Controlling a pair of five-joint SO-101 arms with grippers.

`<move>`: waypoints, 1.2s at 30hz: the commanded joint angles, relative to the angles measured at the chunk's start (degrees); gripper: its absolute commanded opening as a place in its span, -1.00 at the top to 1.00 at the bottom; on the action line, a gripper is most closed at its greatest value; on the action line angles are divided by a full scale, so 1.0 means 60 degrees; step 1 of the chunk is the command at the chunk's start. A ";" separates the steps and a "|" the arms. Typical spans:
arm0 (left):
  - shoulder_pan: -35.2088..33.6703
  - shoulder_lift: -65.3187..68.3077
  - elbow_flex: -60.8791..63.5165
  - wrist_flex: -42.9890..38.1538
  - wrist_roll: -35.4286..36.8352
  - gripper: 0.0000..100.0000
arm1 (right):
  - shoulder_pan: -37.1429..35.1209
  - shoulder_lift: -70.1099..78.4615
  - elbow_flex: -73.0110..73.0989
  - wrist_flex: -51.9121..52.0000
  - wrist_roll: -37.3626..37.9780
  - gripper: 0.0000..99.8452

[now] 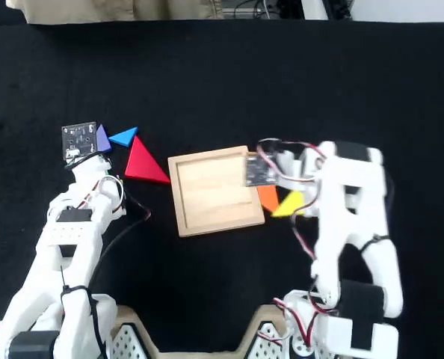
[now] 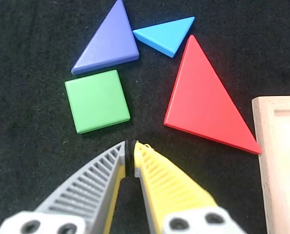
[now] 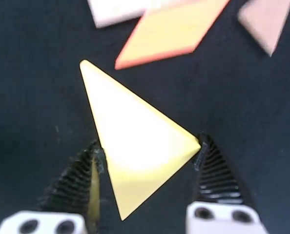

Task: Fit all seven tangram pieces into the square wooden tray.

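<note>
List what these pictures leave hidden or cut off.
Green square: covered by the left arm in the high view.
Orange piece: partly under the right arm, high view.
Tray: cut by the left wrist view's edge.
Pink piece: blurred, cut by the right wrist view's edge.

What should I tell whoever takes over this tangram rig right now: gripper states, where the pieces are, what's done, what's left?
Left gripper: shut, empty, close to the green square.
Right gripper: shut on the yellow triangle, touching it on both sides, to the right of the wooden tray.
Pieces: the green square, purple triangle, blue triangle and red triangle lie left of the tray. The orange parallelogram and a pale pink triangle lie near the yellow one.
Done: nothing, the tray is empty.
Left: all seven pieces to be fitted.
</note>
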 commanded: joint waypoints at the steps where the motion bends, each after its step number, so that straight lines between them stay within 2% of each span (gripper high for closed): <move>1: 0.0037 0.0000 -0.0037 -0.0220 0.0044 0.91 | -0.1377 -0.0374 -0.0051 0.0029 -0.1201 0.70; 8: 0.0037 0.0000 -0.0022 -0.0220 0.0044 0.91 | -0.3853 -0.0359 -0.0286 -0.0469 -0.3077 0.70; 14: 0.0037 0.0000 -0.0022 -0.0220 0.0059 0.91 | -0.5026 0.0227 -0.0608 -0.0777 -0.3414 0.70; 19: 0.0037 0.0000 -0.0007 -0.0220 0.0059 0.91 | -0.5407 0.2278 -0.2044 -0.0689 -0.3971 0.70; 24: 0.0037 0.0000 -0.0007 -0.0220 0.0059 0.91 | -0.5451 0.3700 -0.3656 0.0498 -0.4073 0.70; 31: 0.0037 0.0000 -0.0022 -0.0220 0.0059 0.91 | -0.5465 0.3890 -0.3363 0.0674 -0.4073 0.69; 36: 0.0037 0.0000 -0.0022 -0.0220 0.0059 0.91 | -0.5553 0.3905 -0.3143 0.0674 -0.4088 0.39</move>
